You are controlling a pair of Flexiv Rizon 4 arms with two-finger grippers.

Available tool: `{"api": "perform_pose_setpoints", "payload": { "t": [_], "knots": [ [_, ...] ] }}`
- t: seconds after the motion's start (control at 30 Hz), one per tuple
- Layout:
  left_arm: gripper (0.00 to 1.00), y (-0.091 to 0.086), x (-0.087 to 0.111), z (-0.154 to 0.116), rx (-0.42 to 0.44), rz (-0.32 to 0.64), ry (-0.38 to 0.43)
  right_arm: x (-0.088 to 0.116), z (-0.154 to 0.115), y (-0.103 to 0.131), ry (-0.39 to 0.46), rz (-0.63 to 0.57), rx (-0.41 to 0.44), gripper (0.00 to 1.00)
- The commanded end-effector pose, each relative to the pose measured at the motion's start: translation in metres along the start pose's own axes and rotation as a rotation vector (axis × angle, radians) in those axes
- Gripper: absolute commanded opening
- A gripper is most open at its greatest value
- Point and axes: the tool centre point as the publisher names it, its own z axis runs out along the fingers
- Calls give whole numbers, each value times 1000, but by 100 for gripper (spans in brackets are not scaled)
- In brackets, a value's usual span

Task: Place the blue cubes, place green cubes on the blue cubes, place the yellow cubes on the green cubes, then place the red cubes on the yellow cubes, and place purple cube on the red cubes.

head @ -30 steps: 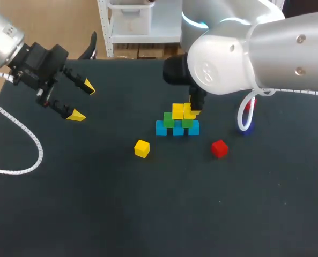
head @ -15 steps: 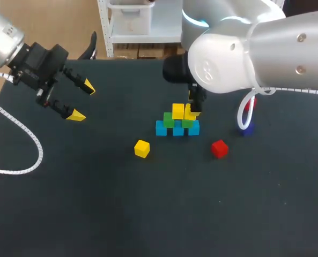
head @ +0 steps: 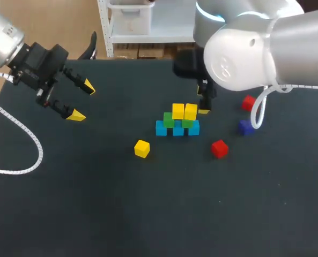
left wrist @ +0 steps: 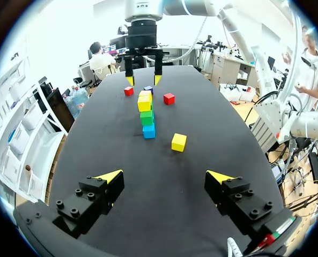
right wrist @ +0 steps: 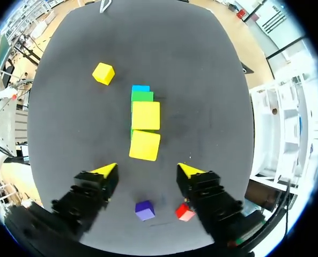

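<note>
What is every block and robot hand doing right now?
blue cubes: bottom row on the table.
green cubes: stacked on the blue cubes.
stacked yellow cubes: two, resting on the green cubes.
loose yellow cube: alone on the table.
red cubes: two, loose, apart.
purple cube: loose on the table.
left gripper: open, empty.
right gripper: open, empty.

A dark table (head: 148, 214) fills the head view. Three blue cubes (head: 177, 130) sit in a row with small gaps just right of centre. A loose yellow cube (head: 142, 148) lies lower left of them and a red cube (head: 219, 148) lower right. A purple cube (head: 245, 127) rests farther right, with a second red cube (head: 248, 102) just above it.
</note>
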Motion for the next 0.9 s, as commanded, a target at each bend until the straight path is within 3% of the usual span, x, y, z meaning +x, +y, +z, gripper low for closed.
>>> {"api": "perform_pose_setpoints", "payload": {
  "t": [0.03, 0.9],
  "knots": [
    [100, 0, 1, 0, 0, 4, -3, 7, 4, 5, -11, 1, 3, 0],
    [100, 0, 1, 0, 0, 4, -3, -2, 21, -1, -32, -37, -43, 0]
  ]
}}
